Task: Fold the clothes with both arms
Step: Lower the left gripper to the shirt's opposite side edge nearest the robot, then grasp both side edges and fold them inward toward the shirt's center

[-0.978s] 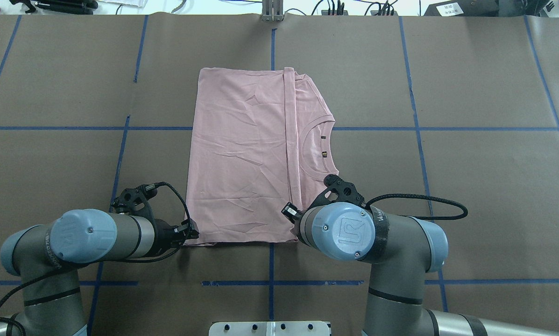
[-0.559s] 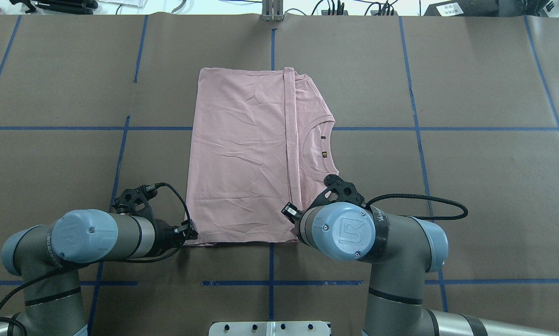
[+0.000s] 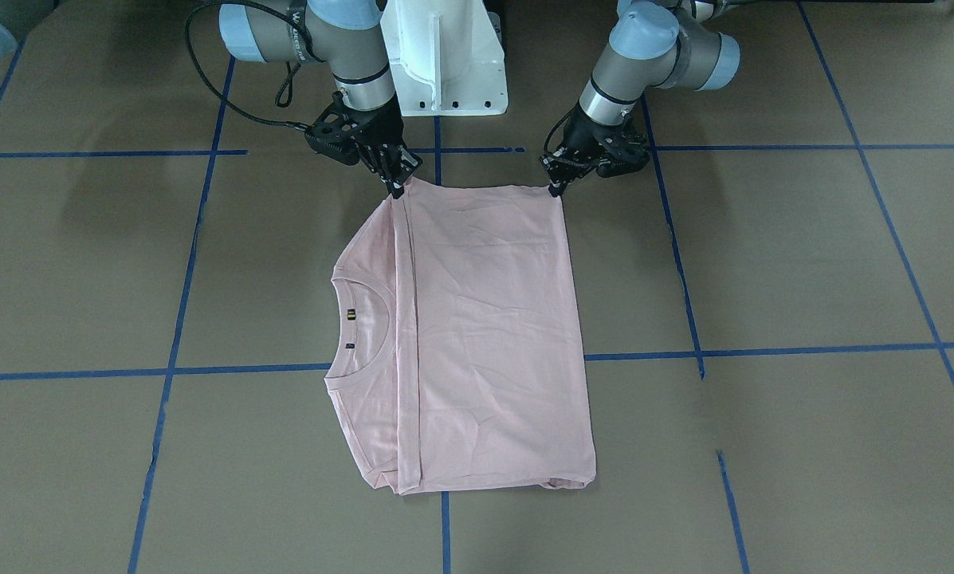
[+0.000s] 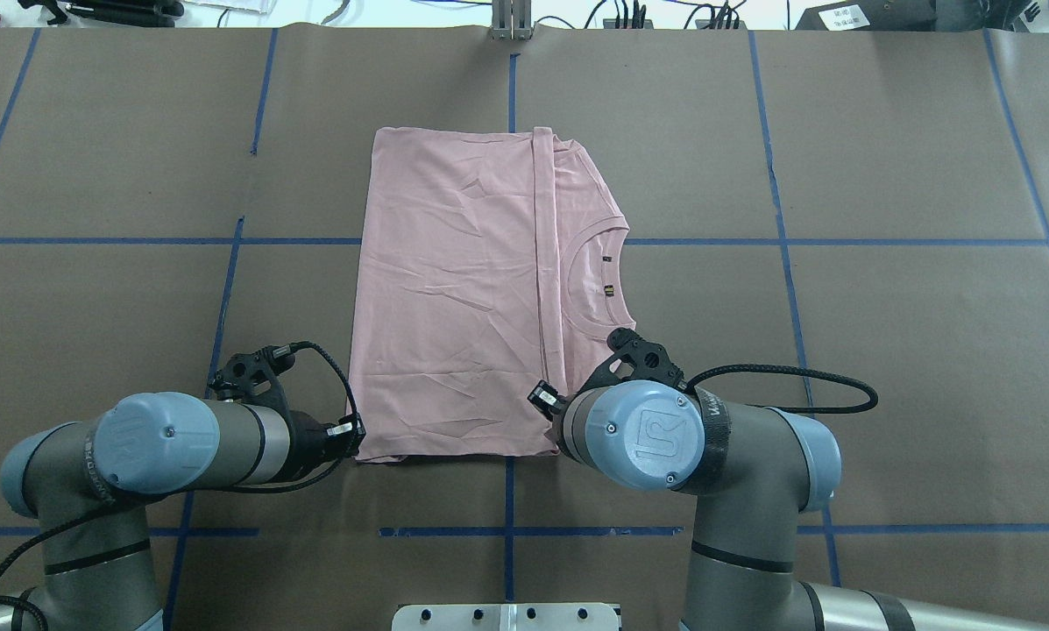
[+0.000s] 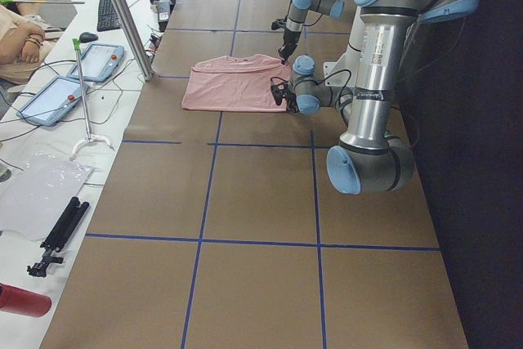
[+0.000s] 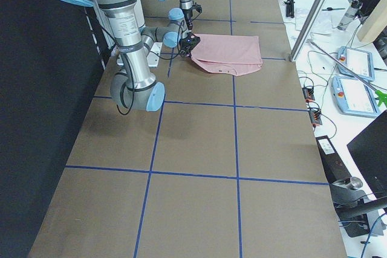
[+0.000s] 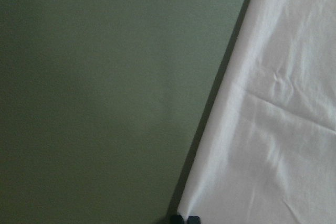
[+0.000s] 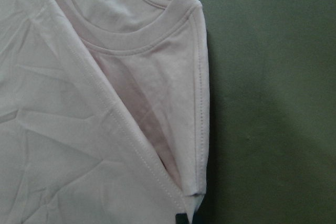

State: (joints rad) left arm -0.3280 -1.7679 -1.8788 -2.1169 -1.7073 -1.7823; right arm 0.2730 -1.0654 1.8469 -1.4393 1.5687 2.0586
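Note:
The pale pink T-shirt lies folded and flat on the brown table, print side hidden; it also shows in the overhead view. Its ribbed collar faces the robot's right. My left gripper is shut on the shirt's near left corner, low over the table; the left wrist view shows its tips pinched at the cloth edge. My right gripper is shut on the near right corner by the folded sleeve. In the overhead view the right wrist hides that gripper.
The white pedestal base stands just behind both grippers. Blue tape lines cross the brown table cover. Beyond the far edge lie tablets, a keyboard and cables, with an operator seated there.
My left gripper has closed on the shirt's near left corner. The right arm has not moved.

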